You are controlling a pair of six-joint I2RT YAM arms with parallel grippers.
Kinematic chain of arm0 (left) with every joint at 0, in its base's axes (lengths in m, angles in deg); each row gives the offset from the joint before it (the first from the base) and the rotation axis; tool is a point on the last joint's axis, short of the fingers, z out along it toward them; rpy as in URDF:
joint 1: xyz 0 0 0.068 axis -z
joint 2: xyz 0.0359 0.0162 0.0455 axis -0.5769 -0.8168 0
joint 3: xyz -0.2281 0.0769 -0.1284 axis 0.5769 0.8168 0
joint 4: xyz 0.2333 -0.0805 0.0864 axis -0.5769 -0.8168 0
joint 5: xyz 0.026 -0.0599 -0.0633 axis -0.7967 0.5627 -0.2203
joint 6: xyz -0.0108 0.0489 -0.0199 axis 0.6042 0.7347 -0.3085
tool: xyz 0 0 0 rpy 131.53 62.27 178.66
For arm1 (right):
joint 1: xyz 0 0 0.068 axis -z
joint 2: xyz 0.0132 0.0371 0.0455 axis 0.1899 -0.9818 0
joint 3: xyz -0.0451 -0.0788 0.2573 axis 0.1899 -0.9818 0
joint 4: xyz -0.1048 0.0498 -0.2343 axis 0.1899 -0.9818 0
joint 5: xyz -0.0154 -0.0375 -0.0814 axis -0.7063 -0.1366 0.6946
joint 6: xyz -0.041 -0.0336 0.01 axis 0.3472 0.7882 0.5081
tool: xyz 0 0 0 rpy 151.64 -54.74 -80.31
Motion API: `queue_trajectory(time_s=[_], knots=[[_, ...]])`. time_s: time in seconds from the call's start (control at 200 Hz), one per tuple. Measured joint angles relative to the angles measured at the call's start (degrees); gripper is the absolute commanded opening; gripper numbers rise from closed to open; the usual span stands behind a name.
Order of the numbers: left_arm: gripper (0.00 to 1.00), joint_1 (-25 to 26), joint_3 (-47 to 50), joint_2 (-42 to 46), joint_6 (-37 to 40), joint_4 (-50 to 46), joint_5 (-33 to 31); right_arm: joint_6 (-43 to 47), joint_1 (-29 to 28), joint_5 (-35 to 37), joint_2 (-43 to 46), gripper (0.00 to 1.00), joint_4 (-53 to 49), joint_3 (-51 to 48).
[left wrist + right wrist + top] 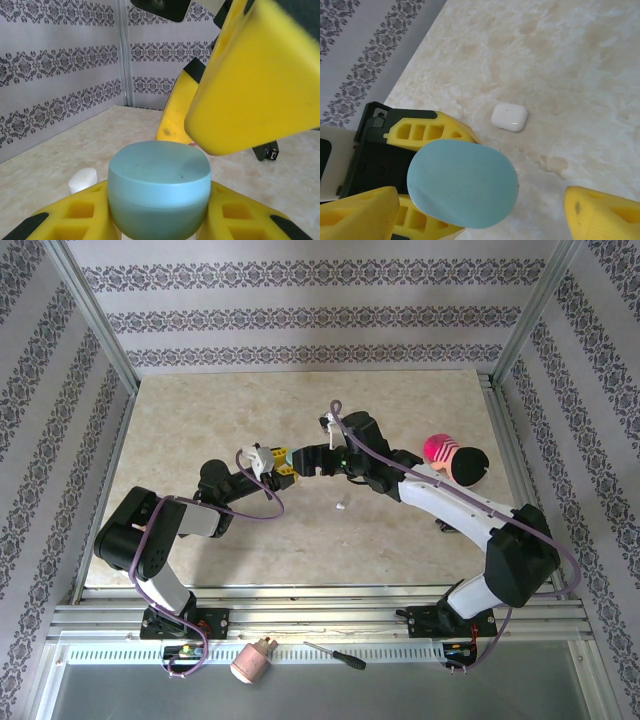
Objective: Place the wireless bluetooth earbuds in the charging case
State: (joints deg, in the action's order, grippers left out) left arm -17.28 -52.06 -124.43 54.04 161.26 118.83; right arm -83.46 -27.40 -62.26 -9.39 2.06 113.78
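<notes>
A pebble-shaped blue-green charging case (159, 187), its lid shut, sits upright between the yellow fingers of my left gripper (159, 220), which is shut on its sides. From above the case (462, 182) is a smooth oval, with the left gripper's fingers (422, 131) on either side of it. My right gripper (480, 215) hangs open just above the case, and its big yellow fingers (250, 85) loom over the lid. The two grippers meet at mid-table, left gripper (272, 462) and right gripper (305, 462). The earbuds are out of view.
A small white case (509, 117) lies shut on the marble tabletop near the grippers, white case (82, 179), white case (341, 507). A pink and black thing (455, 460) lies at the right. A screwdriver (335, 656) and a pinkish cylinder (252, 662) rest on the front ledge.
</notes>
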Motion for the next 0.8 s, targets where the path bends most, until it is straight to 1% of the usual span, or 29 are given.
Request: queue_trajectory(time_s=[0.16,0.28,0.45,0.635,0.8], knots=[[0.18,0.00,-0.04,0.00,-0.83,0.11,0.02,-2.01,0.11,-3.58,-1.31,0.83,2.34,0.00],[0.17,0.00,-0.04,0.00,-0.94,0.33,-0.02,-4.68,0.55,-7.06,-3.10,0.78,5.22,-0.02],[0.18,0.00,-0.04,0.15,-1.36,0.42,-0.55,-10.51,2.01,-12.31,-5.14,0.73,11.21,-0.92],[0.18,0.00,-0.04,0.26,-1.51,1.22,-1.27,-16.61,3.48,-15.93,-5.40,0.70,17.29,-2.99],[0.18,0.00,-0.04,0.26,-1.29,1.51,-1.95,-23.69,4.87,-18.97,-6.05,0.64,25.20,-5.92]])
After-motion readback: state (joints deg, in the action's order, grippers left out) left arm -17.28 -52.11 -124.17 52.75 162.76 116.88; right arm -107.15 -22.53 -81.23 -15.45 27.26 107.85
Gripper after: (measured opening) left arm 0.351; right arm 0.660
